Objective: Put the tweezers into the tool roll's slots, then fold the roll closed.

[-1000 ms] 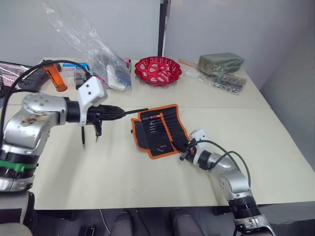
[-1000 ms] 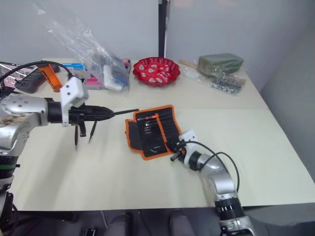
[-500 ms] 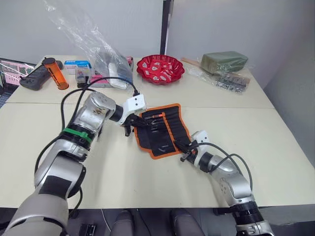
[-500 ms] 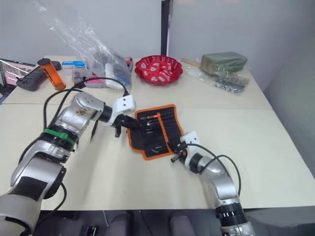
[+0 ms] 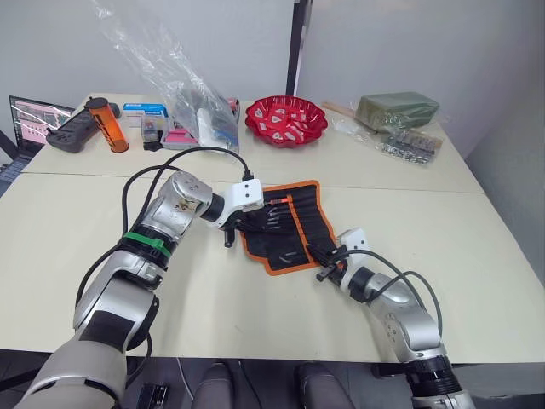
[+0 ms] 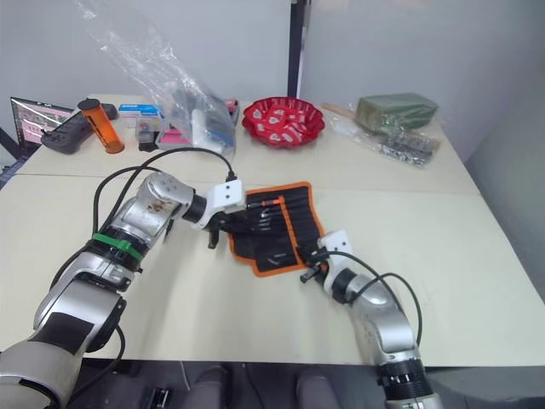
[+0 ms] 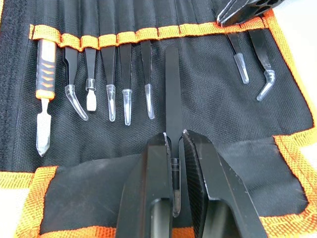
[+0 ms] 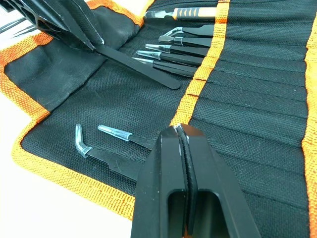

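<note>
left wrist view: our left gripper (image 7: pixel 174 140) grips one tweezer (image 7: pixel 172 84) over the open roll (image 7: pixel 208 99), aimed at a free slot (image 7: pixel 171 30); several sit slotted. right gripper (image 8: pixel 182 133) closed, pinning the roll. folding remains.

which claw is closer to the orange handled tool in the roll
Left. The left claw holds a tweezer over the roll's left part, close to the orange-handled tool. The right claw sits at the roll's opposite edge.

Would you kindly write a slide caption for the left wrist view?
Left gripper slides a black tweezer toward an open slot of the tool roll, beside capped tools already seated.
</note>
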Tool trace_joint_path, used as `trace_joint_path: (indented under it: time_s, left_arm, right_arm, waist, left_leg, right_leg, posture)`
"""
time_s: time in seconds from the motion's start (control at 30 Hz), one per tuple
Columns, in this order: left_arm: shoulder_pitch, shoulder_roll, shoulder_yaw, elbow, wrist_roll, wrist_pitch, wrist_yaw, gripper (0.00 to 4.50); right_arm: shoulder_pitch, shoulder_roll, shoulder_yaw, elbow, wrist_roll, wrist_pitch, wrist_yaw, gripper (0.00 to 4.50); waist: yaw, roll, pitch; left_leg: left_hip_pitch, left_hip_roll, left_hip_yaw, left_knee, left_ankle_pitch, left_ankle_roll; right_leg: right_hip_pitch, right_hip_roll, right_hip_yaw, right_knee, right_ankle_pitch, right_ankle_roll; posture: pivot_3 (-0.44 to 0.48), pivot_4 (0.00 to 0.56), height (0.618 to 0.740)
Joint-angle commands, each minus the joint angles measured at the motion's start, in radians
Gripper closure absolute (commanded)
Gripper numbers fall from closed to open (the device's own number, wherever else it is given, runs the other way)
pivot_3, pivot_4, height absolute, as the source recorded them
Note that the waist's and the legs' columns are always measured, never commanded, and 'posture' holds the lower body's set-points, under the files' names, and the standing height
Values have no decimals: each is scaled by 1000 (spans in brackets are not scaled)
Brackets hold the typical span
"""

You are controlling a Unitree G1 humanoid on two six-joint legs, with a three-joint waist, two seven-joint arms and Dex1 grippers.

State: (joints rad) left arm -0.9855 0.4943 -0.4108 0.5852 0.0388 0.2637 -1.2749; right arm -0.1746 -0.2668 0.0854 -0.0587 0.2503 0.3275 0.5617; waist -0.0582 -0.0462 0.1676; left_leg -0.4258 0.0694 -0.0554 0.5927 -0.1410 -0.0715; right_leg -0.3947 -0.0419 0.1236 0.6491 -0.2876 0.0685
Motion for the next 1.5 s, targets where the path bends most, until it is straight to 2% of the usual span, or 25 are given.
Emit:
trace_joint_path:
  time_s: [0.03,0.57,0.9,1.2,1.43,1.5]
  left_arm:
    - [-23,-20,20,1,10,-17,16,4445]
    - [-105,-181,32,248,58,-144,142,4445]
    - [-148,-279,25,389,98,-230,169,4445]
    - [-165,-298,53,440,108,-269,190,4445]
    - [-150,-253,89,372,85,-231,144,4445]
    - [-143,-229,106,333,76,-200,138,3918]
  right_arm:
    - [26,-7,17,32,-13,44,-3,4500]
    - [60,1,37,16,-13,54,-3,4500]
    - [40,-4,45,34,-15,71,11,4500]
    - [53,-3,58,33,-24,71,7,4500]
    - [51,-5,61,37,-24,70,12,4500]
    - [48,-6,61,43,-24,68,15,4500]
  waist:
    - [2,0,0]
    - [10,0,0]
    - [5,0,0]
    - [4,0,0]
    - [1,0,0]
    - [-3,0,0]
  left_leg:
    - [0,0,0,0,0,0]
    - [1,0,-1,1,0,0]
    - [2,0,-1,1,0,0]
    - [2,0,-1,1,0,0]
    - [2,0,-1,1,0,0]
    - [2,0,-1,1,0,0]
  right_leg:
    - [0,0,0,0,0,0]
    - [1,0,0,0,0,0]
    - [3,0,0,0,0,1]
    - [3,0,0,0,0,1]
    - [3,0,-1,0,0,1]
    - [3,0,-1,0,0,1]
  posture:
    - [0,150,729]
    - [0,150,729]
    - [0,150,729]
    - [0,150,729]
    - [0,150,729]
    - [0,150,729]
